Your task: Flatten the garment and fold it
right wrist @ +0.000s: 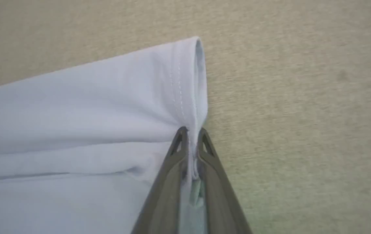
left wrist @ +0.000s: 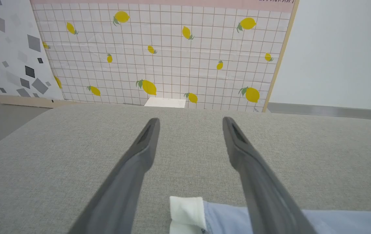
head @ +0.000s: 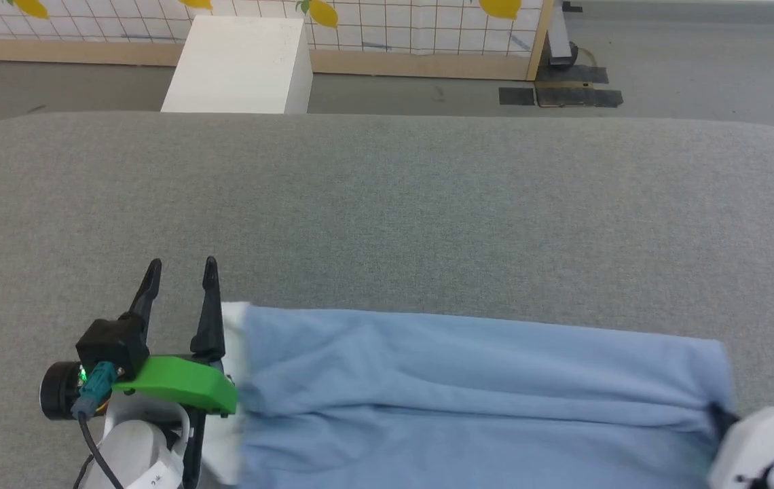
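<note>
The light blue garment (head: 468, 394) lies folded in a long band across the near part of the grey table, its white collar end (head: 232, 326) at the left. My left gripper (head: 180, 268) stands open at that collar end, its right finger beside the white cloth (left wrist: 185, 213), nothing between the fingers. My right gripper (right wrist: 190, 131) is shut on the stitched hem (right wrist: 185, 84) at the garment's right end, the cloth pinched between both fingers. In the head view, the pale right wrist (head: 764, 441) sits at the hem corner.
The grey fabric table (head: 387, 204) stretches bare beyond the garment. Past its far edge stand a white box (head: 241, 64) on the floor and a lemon-patterned tiled panel (left wrist: 159, 52). Dark mats (head: 563, 92) lie on the floor at the far right.
</note>
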You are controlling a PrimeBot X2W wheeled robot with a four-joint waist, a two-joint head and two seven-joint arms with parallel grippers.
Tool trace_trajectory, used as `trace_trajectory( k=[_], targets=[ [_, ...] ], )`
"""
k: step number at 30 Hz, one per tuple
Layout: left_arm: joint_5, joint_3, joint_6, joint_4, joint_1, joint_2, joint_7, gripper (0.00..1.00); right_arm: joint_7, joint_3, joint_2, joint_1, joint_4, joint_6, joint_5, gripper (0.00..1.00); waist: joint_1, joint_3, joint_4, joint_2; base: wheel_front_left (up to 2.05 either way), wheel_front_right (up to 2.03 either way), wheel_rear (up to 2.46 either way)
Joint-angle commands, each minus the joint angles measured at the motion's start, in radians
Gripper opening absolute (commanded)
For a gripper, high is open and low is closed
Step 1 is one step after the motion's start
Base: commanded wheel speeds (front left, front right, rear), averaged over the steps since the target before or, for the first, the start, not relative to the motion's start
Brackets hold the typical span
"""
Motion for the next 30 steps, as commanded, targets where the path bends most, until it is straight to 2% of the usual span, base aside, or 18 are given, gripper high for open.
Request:
trace_trajectory(
  k=[1,4,9,13,15,16,17,20,23,30],
  targets=[
    [0.01,0.01,-0.01,0.001,-0.001,-0.009,-0.004,1.0,-0.007,-0.117,-0.004,-0.022,-0.023,-0.002,-0.087,0.0,0.0,0.005,0.003,0.0064,0.0,0.0,0.0],
    [0.023,0.022,-0.022,0.006,0.001,-0.023,-0.005,1.0,0.022,-0.218,-0.004,-0.049,-0.056,-0.002,-0.182,0.0,0.0,0.004,0.009,0.0064,0.0,0.0,0.0],
    [0.029,0.025,-0.033,0.014,0.007,-0.031,-0.005,1.0,0.111,-0.111,-0.004,0.002,-0.153,-0.002,-0.088,0.0,0.0,-0.005,0.018,0.0064,0.0,0.0,0.0],
    [0.035,0.03,-0.039,0.015,0.014,-0.033,-0.005,1.0,0.209,0.061,-0.004,0.074,-0.361,-0.002,0.029,0.0,0.0,-0.009,0.022,0.0064,0.0,0.0,0.0],
    [0.039,0.031,-0.041,0.016,0.015,-0.034,-0.005,1.0,0.249,0.168,-0.004,0.101,-0.472,-0.002,0.041,0.0,0.0,-0.007,0.026,0.0064,0.0,0.0,0.0],
    [0.04,0.031,-0.043,0.016,0.014,-0.035,-0.005,1.0,0.261,0.234,-0.004,0.105,-0.526,-0.002,0.04,0.0,0.0,-0.004,0.029,0.0064,0.0,0.0,0.0],
    [0.043,0.034,-0.046,0.014,0.006,-0.035,-0.005,1.0,0.289,0.408,-0.004,0.074,-0.598,-0.002,0.004,0.0,0.0,0.008,0.035,0.0064,0.0,0.0,0.0],
    [0.046,0.034,-0.049,0.01,-0.01,-0.039,-0.005,1.0,0.301,0.561,-0.004,-0.011,-0.569,-0.002,-0.034,0.0,0.0,0.031,0.047,0.0064,0.0,0.0,0.0],
    [0.049,0.031,-0.054,0.006,-0.028,-0.044,-0.005,1.0,0.283,0.683,-0.004,-0.115,-0.478,-0.002,-0.037,0.0,0.0,0.056,0.061,0.0064,0.0,0.0,0.0],
    [0.052,0.031,-0.062,0.005,-0.058,-0.057,-0.005,1.0,0.186,0.88,-0.004,-0.324,-0.224,-0.002,0.032,0.0,0.0,0.103,0.097,0.0064,0.0,0.0,0.0]
  ],
)
